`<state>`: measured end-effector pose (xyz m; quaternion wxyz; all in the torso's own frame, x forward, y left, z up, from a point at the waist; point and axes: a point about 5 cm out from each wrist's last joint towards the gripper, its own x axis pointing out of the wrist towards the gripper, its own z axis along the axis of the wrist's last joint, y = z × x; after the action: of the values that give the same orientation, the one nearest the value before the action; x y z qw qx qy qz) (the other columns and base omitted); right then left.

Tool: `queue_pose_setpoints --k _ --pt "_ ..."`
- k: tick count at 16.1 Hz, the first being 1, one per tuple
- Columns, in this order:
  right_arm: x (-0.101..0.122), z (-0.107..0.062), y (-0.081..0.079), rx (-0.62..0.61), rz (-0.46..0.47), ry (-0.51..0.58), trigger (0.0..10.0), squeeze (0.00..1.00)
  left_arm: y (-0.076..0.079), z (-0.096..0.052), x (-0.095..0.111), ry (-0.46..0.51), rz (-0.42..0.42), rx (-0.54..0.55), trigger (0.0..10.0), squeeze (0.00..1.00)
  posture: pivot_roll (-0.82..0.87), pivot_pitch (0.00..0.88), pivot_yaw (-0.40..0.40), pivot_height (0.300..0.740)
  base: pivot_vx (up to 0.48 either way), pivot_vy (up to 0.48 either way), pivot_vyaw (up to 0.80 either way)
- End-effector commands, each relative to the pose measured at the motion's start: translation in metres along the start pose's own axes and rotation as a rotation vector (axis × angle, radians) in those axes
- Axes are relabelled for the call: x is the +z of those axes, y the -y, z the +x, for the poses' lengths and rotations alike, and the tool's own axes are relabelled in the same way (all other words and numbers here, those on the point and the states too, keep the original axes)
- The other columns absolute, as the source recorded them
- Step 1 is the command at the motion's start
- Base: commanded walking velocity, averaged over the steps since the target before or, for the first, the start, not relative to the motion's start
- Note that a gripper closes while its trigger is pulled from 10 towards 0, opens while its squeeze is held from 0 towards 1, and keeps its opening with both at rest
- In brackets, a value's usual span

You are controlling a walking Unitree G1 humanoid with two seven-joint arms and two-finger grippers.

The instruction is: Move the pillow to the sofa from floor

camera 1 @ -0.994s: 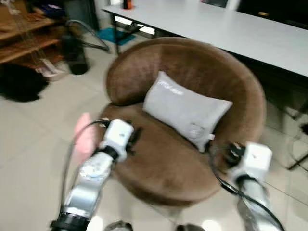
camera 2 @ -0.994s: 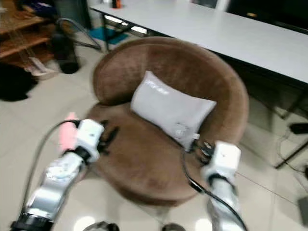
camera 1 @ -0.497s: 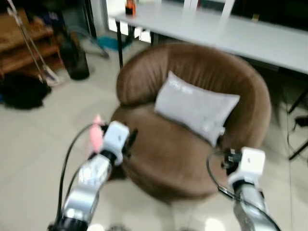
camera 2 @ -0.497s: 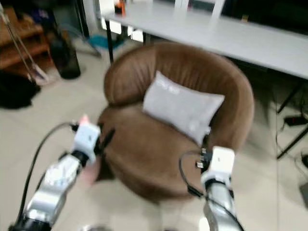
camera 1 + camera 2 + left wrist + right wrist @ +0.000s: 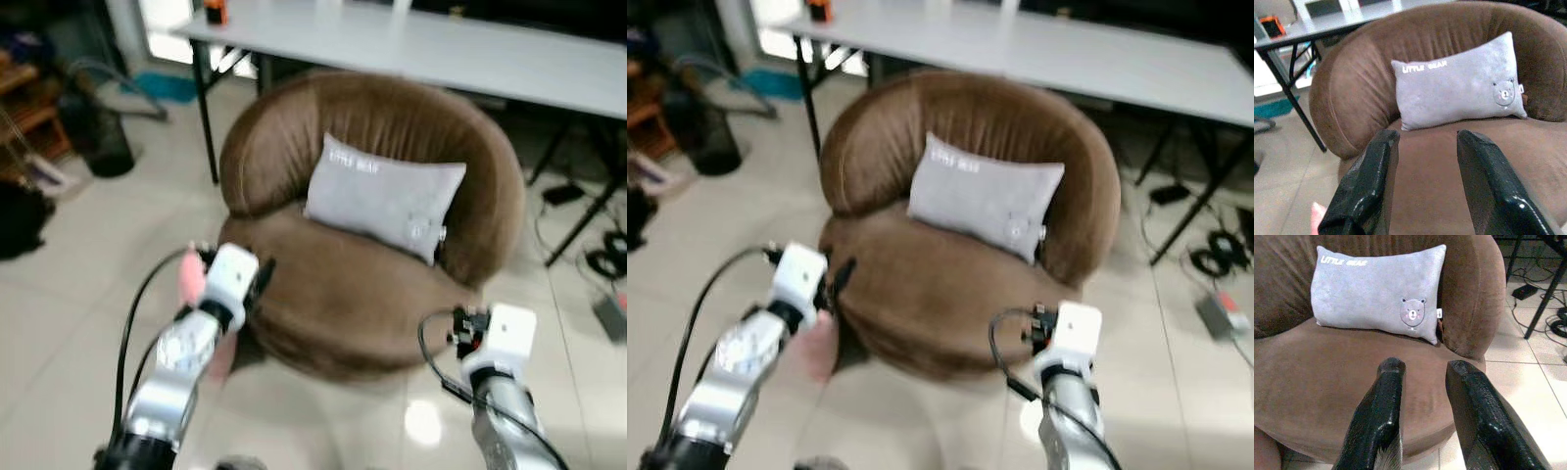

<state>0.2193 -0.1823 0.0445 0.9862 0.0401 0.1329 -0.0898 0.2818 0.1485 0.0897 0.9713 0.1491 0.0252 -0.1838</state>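
**Q:** Where is the pillow?

**A:** The grey pillow [image 5: 384,199], stitched with the words "LITTLE BEAR" and a small bear face, lies on the seat of the round brown sofa [image 5: 343,294], propped against its curved backrest. It leans slightly, its lettered end up toward the robot's left, its bear-face end lower toward the right, with a small tag at that corner.

**Q:** And the 2 grippers?

**A:** Both hang in the air in front of the sofa, touching nothing. The left gripper [image 5: 1425,166] sits near the sofa's front-left edge, its jaws parted to a moderate gap with nothing between them; its wrist camera looks across the seat at the pillow. The right gripper [image 5: 1422,382] is at the sofa's front-right edge, its jaws also parted a little and empty, pointed over the seat toward the pillow's bear-face end. Both are well apart from the pillow.

**Q:** What surrounds the sofa?

**A:** It stands on a pale tiled floor [image 5: 78,294]. Behind it runs a long white surface [image 5: 441,44] on black legs, with a small orange object [image 5: 216,12] near its left end. Cables and a power strip [image 5: 1220,315] lie on the floor to the right, and a dark bin [image 5: 98,142] stands off to the left. Something pink [image 5: 190,279] shows just beside the left wrist; what it is cannot be told.
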Motion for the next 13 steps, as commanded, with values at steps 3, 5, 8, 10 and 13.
queue_pose_setpoints --k 3,5,8,10,13 --pt "0.0020 0.0004 -0.0031 0.007 0.010 0.005 10.0 0.00 -0.0049 -0.0010 -0.0016 -0.009 0.011 0.006 10.0 0.00 0.05 0.069 -0.062 0.740 0.000 0.480 -0.80" --pt "0.0023 0.0006 -0.0034 0.008 0.010 0.007 10.0 0.00 -0.0050 -0.0009 -0.0014 -0.009 0.014 0.004 10.0 0.00 0.05 0.069 -0.062 0.740 0.000 0.480 -0.80" --pt "0.0013 0.0000 -0.0044 0.003 -0.006 0.015 10.0 0.00 -0.0062 -0.0011 -0.0016 -0.009 0.019 0.002 10.0 0.00 0.06 0.068 -0.060 0.740 0.000 0.480 0.00" --pt "0.0010 0.0001 -0.0044 0.000 -0.004 0.015 10.0 0.00 -0.0068 -0.0005 -0.0013 -0.008 0.021 -0.001 10.0 0.00 0.06 0.067 -0.055 0.740 0.000 0.480 0.00" --pt "0.0004 0.0008 -0.0037 -0.007 -0.007 0.014 10.0 0.00 -0.0068 0.0009 -0.0008 -0.005 0.025 -0.005 10.0 0.00 0.06 0.065 -0.054 0.740 0.000 0.480 0.00"
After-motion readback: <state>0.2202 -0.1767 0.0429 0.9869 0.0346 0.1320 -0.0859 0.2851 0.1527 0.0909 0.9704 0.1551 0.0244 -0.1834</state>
